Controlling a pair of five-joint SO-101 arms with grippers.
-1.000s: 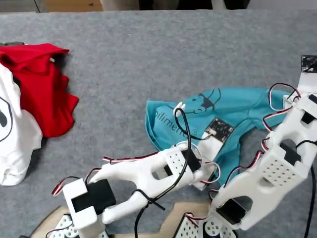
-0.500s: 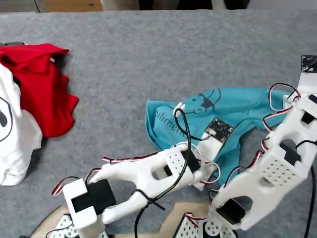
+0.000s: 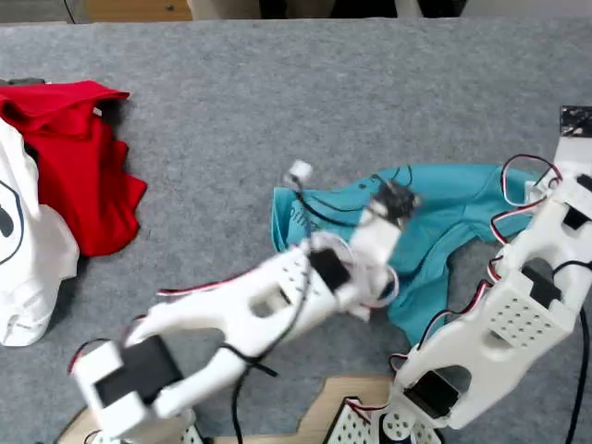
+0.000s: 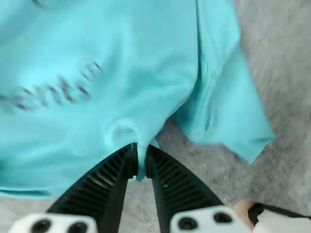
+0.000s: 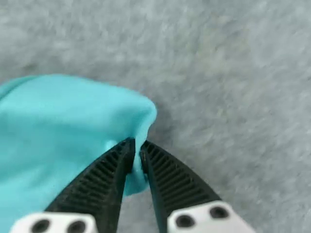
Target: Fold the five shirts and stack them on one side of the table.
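from the high view, the left arm has swung within the last half second. its wrist now sits over the middle of the teal shirt, nearer that shirt's left edge than before, and its base end has slid toward the bench's near left corner. the right arm has not moved and hangs over the shirt's right end. the shirt itself has barely shifted and still lies crumpled, right of centre. the red shirt and the white shirt lie untouched in a loose heap at the far left (neither looks folded).

in the left wrist view, the left jaws are pinched narrow on a small tuck of teal shirt near its hem, with grey bench beneath.

in the right wrist view, the right jaws are likewise closed on a rounded corner of the teal shirt, just above the bench.

we judge that, with both ends held, the left arm's swing starts a pull to spread or fold this shirt, so the task is at an early stage.
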